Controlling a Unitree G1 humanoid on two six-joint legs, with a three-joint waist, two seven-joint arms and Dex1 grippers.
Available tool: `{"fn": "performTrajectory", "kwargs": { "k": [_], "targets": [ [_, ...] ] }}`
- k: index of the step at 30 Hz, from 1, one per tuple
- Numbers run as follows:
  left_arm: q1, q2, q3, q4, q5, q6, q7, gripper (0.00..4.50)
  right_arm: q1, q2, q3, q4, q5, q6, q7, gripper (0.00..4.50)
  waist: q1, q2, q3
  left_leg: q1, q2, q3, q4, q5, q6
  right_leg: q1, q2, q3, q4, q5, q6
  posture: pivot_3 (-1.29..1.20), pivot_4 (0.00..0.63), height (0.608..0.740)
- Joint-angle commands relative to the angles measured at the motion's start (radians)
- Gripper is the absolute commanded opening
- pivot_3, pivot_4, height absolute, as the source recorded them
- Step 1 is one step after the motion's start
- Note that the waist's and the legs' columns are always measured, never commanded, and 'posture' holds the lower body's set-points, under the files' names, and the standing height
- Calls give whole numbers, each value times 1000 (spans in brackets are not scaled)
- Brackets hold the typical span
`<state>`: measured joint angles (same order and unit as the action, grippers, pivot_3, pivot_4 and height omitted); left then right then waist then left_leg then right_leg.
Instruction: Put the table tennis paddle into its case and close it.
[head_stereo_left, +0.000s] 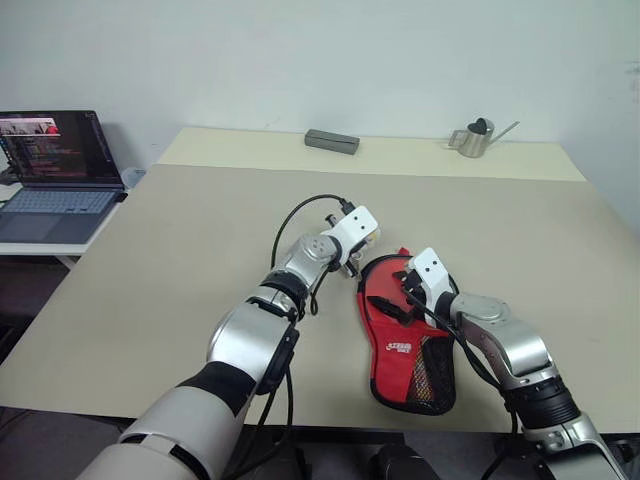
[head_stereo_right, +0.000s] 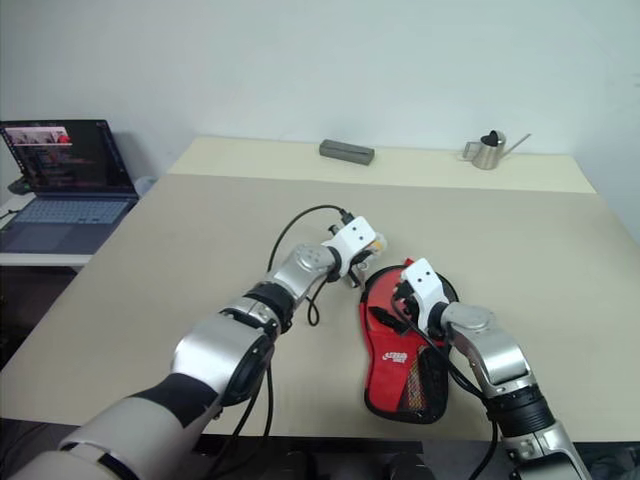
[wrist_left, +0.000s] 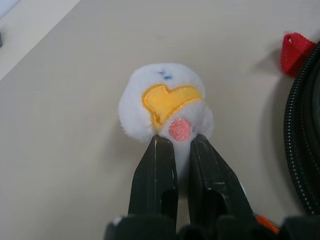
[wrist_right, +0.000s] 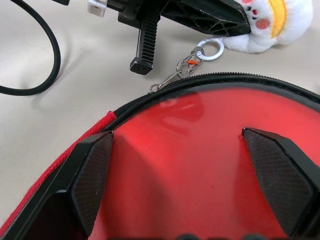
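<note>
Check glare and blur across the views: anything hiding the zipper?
Right wrist view: soft sheen on the red soft zip case, zipper teeth and metal clip sharp. Left wrist view: white plush charm with yellow patch sharp, black fingers slightly soft. Head views: even light, faint shadows, no glare on the beige table.

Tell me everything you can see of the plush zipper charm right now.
The white plush zipper charm is a small fluffy ball with a yellow embroidered beak patch, a pink cheek dot and a tiny blue mark. The shut left tool pinches it just above the beige table. A metal ring and clip link it to the black zipper at the rounded end of the red case.
</note>
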<state>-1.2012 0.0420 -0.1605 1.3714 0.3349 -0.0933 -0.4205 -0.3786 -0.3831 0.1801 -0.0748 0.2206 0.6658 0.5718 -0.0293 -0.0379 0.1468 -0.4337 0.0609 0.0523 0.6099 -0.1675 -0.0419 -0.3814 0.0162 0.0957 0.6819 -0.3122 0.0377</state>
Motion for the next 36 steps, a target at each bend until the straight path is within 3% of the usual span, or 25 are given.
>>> {"fn": "performTrajectory", "kwargs": {
  "k": [1,15,36],
  "targets": [
    [-25,-8,-21,-9,26,10,29,2,48,-1,13,15,1,82,-5,4500,0,0,0,0,0,0,0,0,0,0,0,0,0,0,0,0,150,740],
    [-87,-51,-43,2,77,16,105,2,141,-54,-3,-136,36,201,3,4500,0,0,0,0,0,0,0,0,0,0,0,0,0,0,0,0,150,740],
    [-117,-60,-24,8,99,29,174,2,238,-50,11,-277,59,280,-25,4500,0,0,0,0,0,-1,0,0,0,0,0,0,0,0,0,0,150,740]
  ]
}}
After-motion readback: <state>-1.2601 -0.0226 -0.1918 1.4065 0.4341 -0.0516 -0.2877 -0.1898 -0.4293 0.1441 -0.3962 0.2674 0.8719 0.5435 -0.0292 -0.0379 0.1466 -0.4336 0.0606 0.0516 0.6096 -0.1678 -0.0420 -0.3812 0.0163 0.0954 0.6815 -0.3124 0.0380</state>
